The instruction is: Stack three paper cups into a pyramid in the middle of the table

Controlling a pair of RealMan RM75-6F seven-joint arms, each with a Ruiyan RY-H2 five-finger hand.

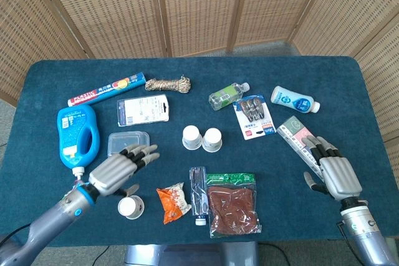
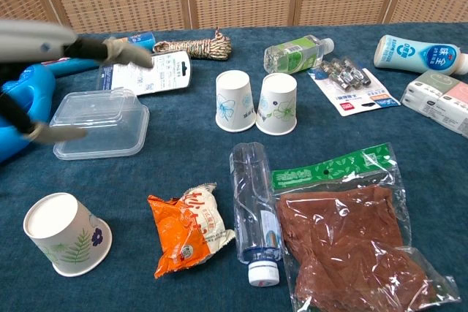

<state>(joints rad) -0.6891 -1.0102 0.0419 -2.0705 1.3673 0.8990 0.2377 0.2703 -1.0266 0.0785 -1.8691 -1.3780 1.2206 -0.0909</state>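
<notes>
We've got two paper cups (image 1: pixel 201 138) standing upside down, side by side and touching, in the middle of the table (image 1: pixel 187 66) — that's our pyramid base. The third paper cup (image 1: pixel 130 206) sits mouth-down near the front left edge, just below and beside our left hand (image 1: pixel 118 170), which hovers empty with fingers spread over the table. So the cup lies toward us and slightly right of that hand, its axis upright. Our right hand (image 1: pixel 331 172), open and empty too, rests well apart at the far right edge, so the left is clearly nearer. The clear plastic container (image 2: pixel 99 123) just beside the left hand is lidded and, as far as we can tell, empty.
</notes>
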